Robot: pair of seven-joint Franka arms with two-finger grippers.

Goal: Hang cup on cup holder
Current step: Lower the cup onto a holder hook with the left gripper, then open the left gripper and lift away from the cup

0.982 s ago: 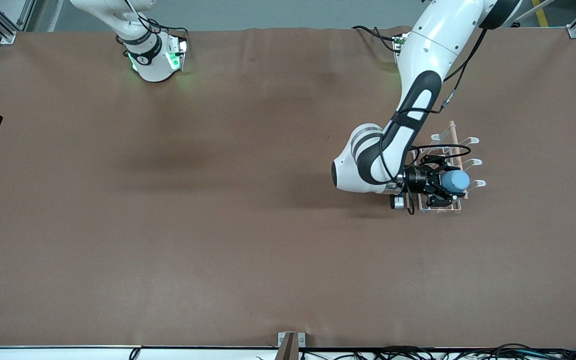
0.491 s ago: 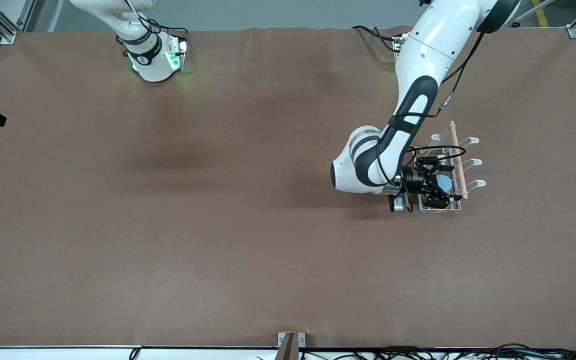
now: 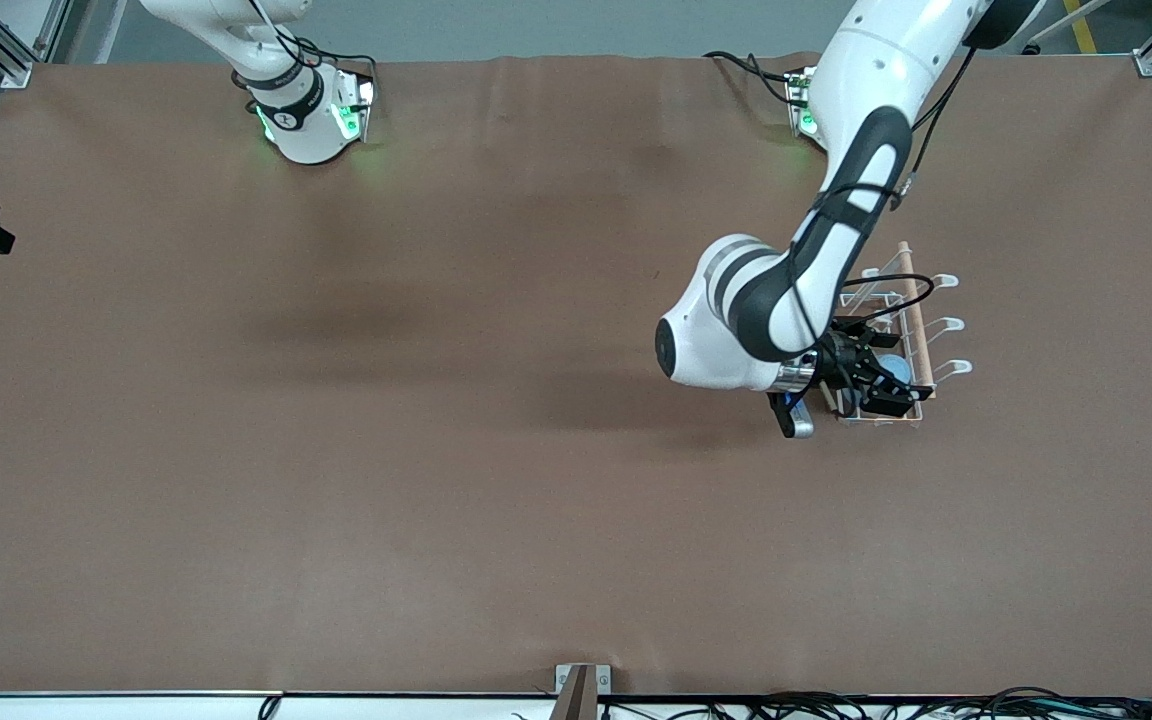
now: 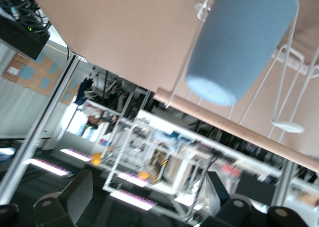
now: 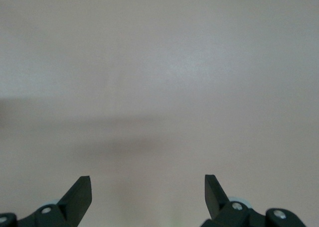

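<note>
The light-blue cup (image 4: 239,43) hangs mouth-down on a white wire prong of the cup holder (image 4: 288,127), just above its wooden rod (image 4: 239,132). In the front view only a small patch of the cup (image 3: 894,368) shows, beside the rod (image 3: 914,310), toward the right arm's end of the table. My left gripper (image 4: 147,197) is open and empty, a short way back from the cup; it hovers over the rack (image 3: 884,385). My right gripper (image 5: 148,187) is open and empty over bare table; the front view shows it at the far left edge.
The brown table cover (image 3: 436,400) spreads wide around the rack. Free prongs (image 3: 946,325) stick out from the rack toward the left arm's end. The right arm's base (image 3: 306,120) stands at the table's top edge, where that arm waits.
The left gripper held the cup over the rack a second ago. The cup now sits on a prong, and the gripper has let go and drawn back a little. The left arm's elbow has shifted.
</note>
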